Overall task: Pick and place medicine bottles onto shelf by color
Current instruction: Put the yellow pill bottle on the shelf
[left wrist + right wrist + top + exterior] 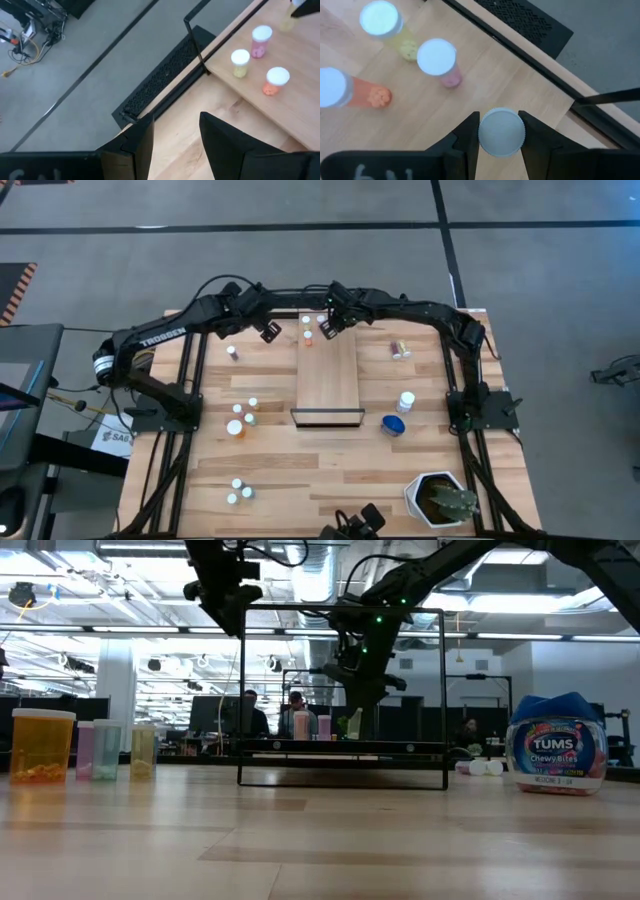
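Bottles of medicine are being sorted onto a shelf [329, 380], and one white-capped bottle [501, 132] is being pinched by its cap between the fingers [467, 137] of the right gripper [500, 135], which are closed down to the cap's width. It is being held above the far end of the shelf, close to three bottles already standing there: an orange one [350, 92], a pink one [440, 62] and a yellowish one [387, 27]. Small pills are being shown through their clear bodies.

Judging by their size, the bottles are being taken as light, stiff plastic pieces, smooth enough to slip and easy to knock over; the ribbed cap is being treated as the surest place to grip, from straight above.

The left gripper [175, 140] is being kept partly open and holding nothing, near the table's far edge just beside the shelf. More bottles are being left on the table: a group [243, 416] to the shelf's left, another [238, 491] nearer the front, and a blue-lidded bottle [393, 425] standing to its right. A plant pot [440, 500] is being left at the front right corner.
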Controlling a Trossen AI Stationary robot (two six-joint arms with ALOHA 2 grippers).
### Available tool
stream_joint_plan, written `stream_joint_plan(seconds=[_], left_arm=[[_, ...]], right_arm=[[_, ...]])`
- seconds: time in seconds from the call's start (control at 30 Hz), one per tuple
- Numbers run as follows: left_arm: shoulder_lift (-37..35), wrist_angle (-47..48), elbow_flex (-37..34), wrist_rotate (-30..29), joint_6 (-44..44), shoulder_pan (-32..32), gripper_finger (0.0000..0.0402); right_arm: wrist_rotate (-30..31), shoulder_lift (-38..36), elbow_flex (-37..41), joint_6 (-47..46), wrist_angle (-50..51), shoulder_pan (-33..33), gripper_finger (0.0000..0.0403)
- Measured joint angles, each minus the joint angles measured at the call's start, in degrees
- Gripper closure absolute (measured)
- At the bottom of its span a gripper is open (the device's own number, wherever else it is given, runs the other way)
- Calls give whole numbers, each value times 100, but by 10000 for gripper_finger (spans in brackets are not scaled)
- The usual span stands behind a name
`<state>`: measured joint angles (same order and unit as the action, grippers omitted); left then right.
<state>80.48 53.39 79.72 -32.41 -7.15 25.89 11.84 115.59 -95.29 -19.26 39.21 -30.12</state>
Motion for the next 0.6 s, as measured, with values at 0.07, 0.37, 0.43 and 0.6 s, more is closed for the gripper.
stream_joint_plan(seconds=[0.07,0.37,0.43,0.6], left_arm=[[-53,-1,0,1,2,0,253],[-85,-7,1,1,31,-4,253],[-85,-9,2,1,33,-7,253],[-85,26,0,1,65,-7,253]], right_arm=[[-1,0,0,-18,-42,12,267],[1,0,0,-75,-39,20,267],[0,0,0,-77,-63,29,267],[1,0,0,171,19,38,267]])
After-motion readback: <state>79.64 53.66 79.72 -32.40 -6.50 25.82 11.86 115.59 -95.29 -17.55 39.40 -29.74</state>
